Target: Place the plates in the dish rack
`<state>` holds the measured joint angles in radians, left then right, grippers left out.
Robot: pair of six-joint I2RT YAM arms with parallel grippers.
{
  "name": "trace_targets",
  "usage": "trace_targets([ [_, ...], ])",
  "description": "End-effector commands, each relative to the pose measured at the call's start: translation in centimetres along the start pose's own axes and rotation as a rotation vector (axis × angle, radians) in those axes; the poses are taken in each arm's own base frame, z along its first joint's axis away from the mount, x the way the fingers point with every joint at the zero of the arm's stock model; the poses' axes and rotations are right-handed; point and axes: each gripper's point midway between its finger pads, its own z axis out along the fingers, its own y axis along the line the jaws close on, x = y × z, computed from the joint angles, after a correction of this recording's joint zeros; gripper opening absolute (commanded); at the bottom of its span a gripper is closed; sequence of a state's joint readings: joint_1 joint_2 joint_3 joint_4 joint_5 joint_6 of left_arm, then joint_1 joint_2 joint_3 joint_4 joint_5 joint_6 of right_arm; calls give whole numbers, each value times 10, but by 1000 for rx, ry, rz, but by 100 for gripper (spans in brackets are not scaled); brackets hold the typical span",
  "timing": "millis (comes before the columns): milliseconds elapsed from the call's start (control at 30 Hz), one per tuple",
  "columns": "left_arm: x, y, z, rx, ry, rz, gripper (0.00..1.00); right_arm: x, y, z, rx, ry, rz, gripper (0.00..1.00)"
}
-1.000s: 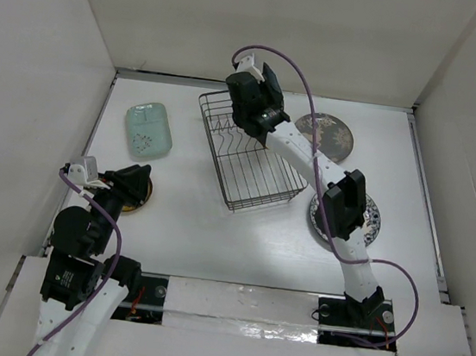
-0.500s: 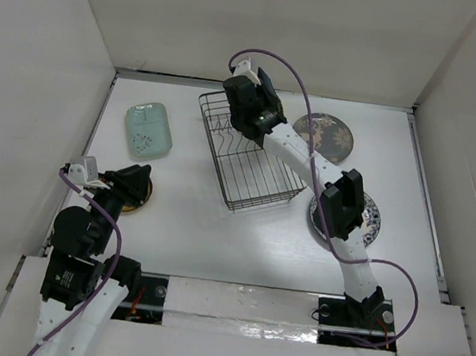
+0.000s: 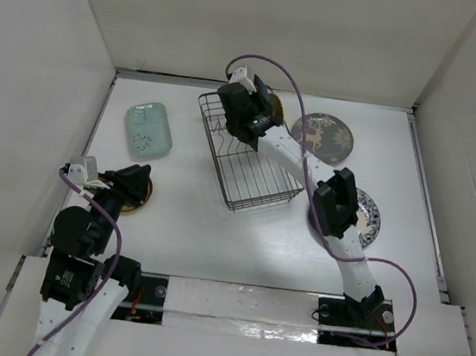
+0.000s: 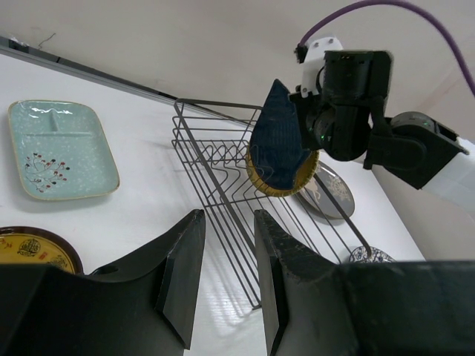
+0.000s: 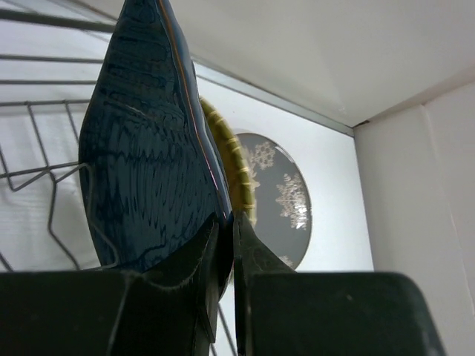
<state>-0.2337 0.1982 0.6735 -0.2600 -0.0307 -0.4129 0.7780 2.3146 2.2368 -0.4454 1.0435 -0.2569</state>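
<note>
My right gripper (image 5: 226, 219) is shut on the rim of the dark blue leaf-shaped dish (image 5: 148, 148) and holds it upright over the far end of the dish rack (image 3: 252, 167). In the top view the right gripper (image 3: 247, 120) hides the dish. A yellow plate (image 5: 226, 163) stands on edge in the rack right behind the blue dish. My left gripper (image 4: 226, 222) is open and empty, high above another yellow plate (image 3: 138, 199) at the near left. From the left wrist view the blue dish (image 4: 276, 137) hangs above the rack (image 4: 223, 193).
The pale mint dish (image 3: 148, 130) lies at the far left. The grey deer plate (image 3: 325, 137) lies right of the rack. The blue-and-white plate (image 3: 365, 218) lies under my right forearm. White walls enclose the table on three sides.
My right arm has shifted a little to the left and nearer with the blue dish, further over the rack. The left arm has not moved.
</note>
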Motion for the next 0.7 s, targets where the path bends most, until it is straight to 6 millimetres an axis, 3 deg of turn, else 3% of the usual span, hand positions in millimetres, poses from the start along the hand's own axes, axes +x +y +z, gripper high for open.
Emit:
trace_targets([
  [0, -6, -1, 3, 0, -25, -2, 30, 13, 44, -5, -73, 6, -9, 0],
  [133, -5, 0, 3, -2, -24, -2, 30, 17, 46, -8, -51, 7, -45, 0],
  [233, -5, 0, 4, -4, -20, -2, 30, 14, 45, -8, -57, -3, -48, 7],
  [333, -5, 0, 4, -5, -21, -3, 30, 8, 42, -10, -62, -16, -29, 27],
  [367, -4, 1, 4, -7, -18, -2, 30, 5, 41, -11, -64, -21, -24, 43],
  [400, -4, 0, 4, -5, -18, -2, 30, 2, 38, -12, -62, -26, -19, 49],
  [567, -5, 4, 6, -24, -21, 4, 30, -37, 3, -29, -77, -89, 93, 63],
  [667, -5, 5, 6, -28, -21, 4, 30, -58, -14, -57, -158, -142, 181, 66],
])
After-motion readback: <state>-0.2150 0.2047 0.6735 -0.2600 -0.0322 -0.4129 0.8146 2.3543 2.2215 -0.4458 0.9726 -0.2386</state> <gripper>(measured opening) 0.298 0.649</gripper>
